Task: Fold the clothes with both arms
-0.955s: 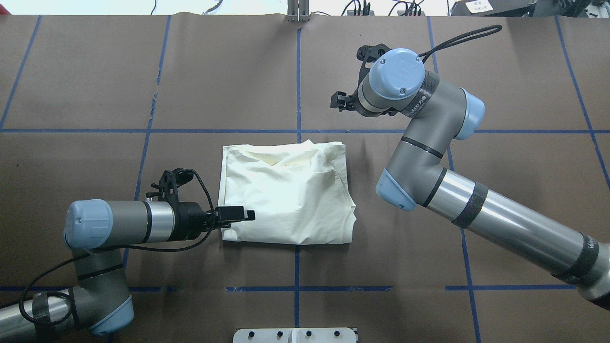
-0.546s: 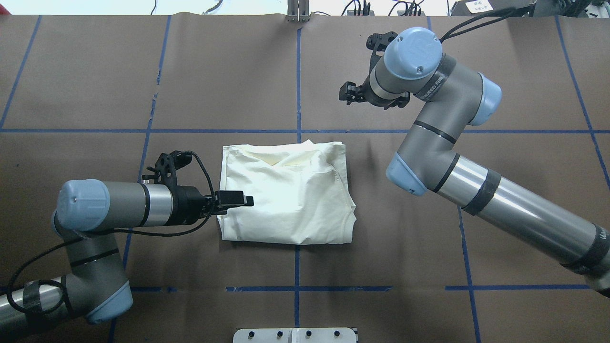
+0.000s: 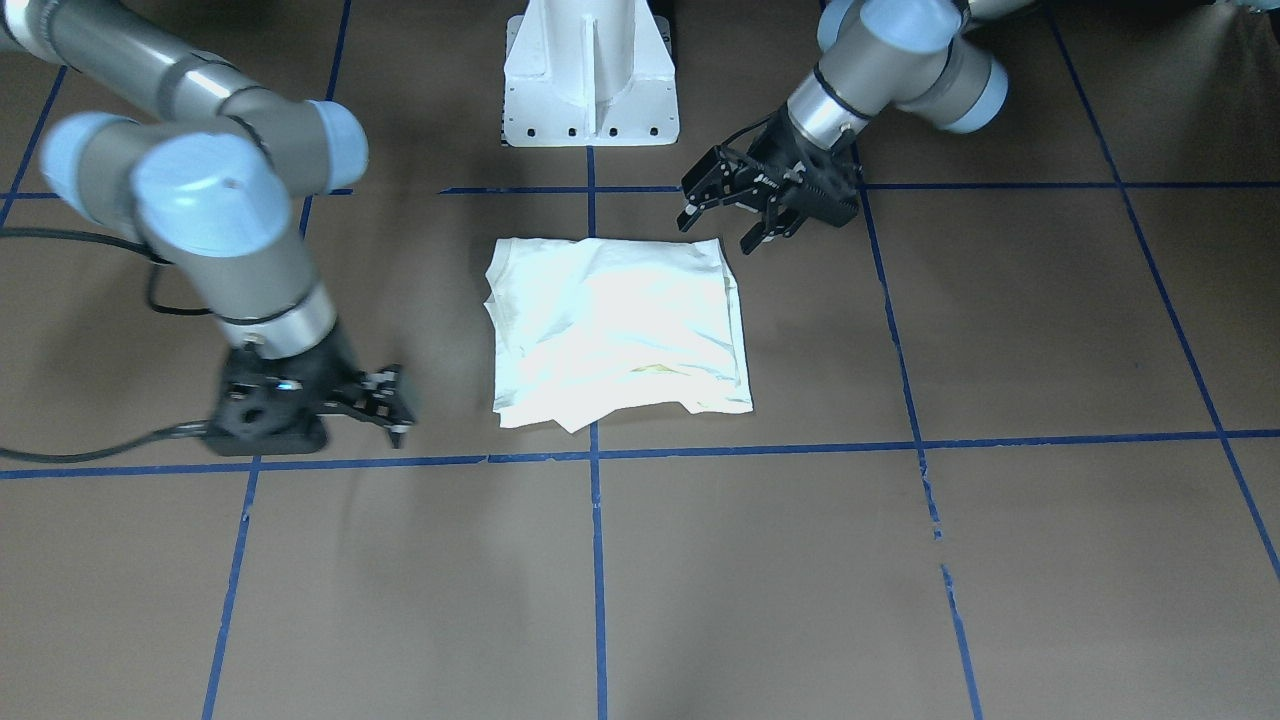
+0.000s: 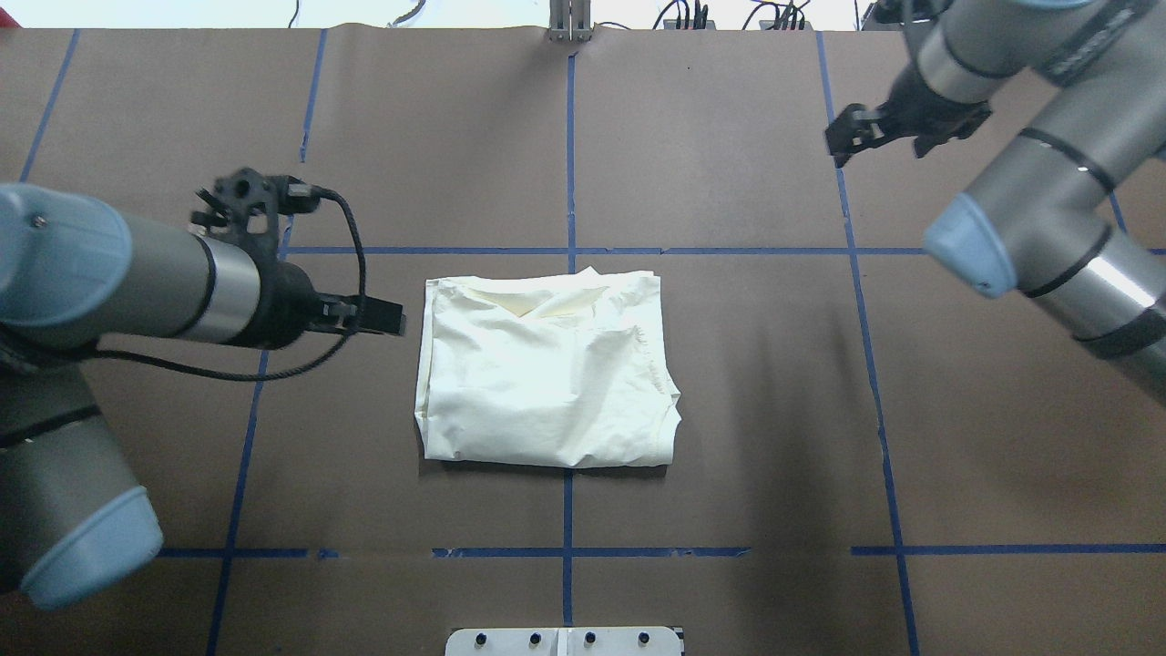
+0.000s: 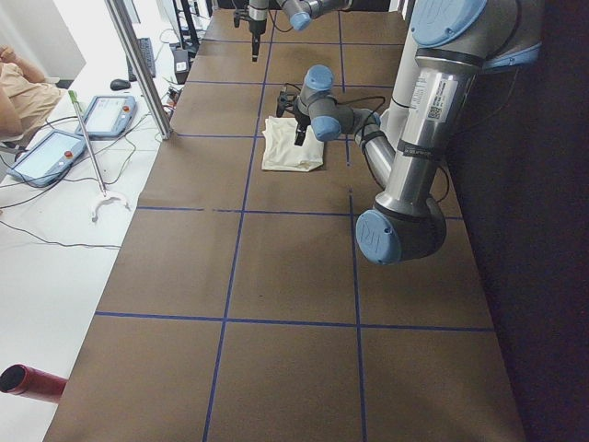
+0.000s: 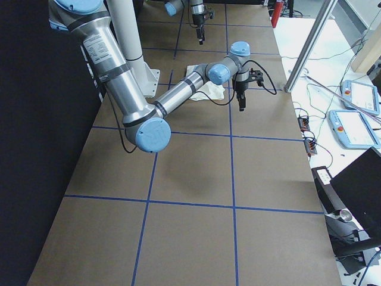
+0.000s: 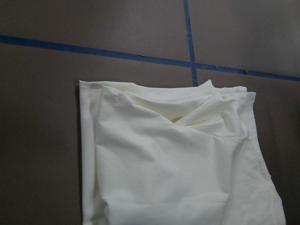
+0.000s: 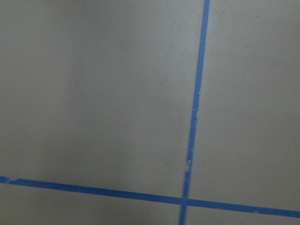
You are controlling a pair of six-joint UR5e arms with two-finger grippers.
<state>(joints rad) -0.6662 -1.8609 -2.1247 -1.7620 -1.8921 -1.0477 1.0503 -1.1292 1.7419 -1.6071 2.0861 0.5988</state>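
The cream-white shirt (image 4: 547, 369) lies folded into a rough rectangle at the table's middle, plain side up, and nothing holds it. It also fills the left wrist view (image 7: 178, 159), where no fingers show. My left gripper (image 4: 387, 317) hovers just left of the shirt's left edge, apart from the cloth. From the front, the left gripper (image 3: 718, 232) stands open and empty. My right gripper (image 4: 852, 135) is far off at the back right over bare paper. The front view shows the right gripper (image 3: 395, 403) open and empty too.
Brown paper covers the table, with a grid of blue tape lines (image 4: 569, 155). The white pedestal base (image 3: 590, 75) stands at the robot's edge. A person and teach pendants (image 5: 46, 152) are beside the far edge. The right wrist view shows only paper and tape (image 8: 194, 117).
My left gripper came off the shirt's near-left corner and drew back to the left. The right arm swung away toward the back right. The shirt has not moved.
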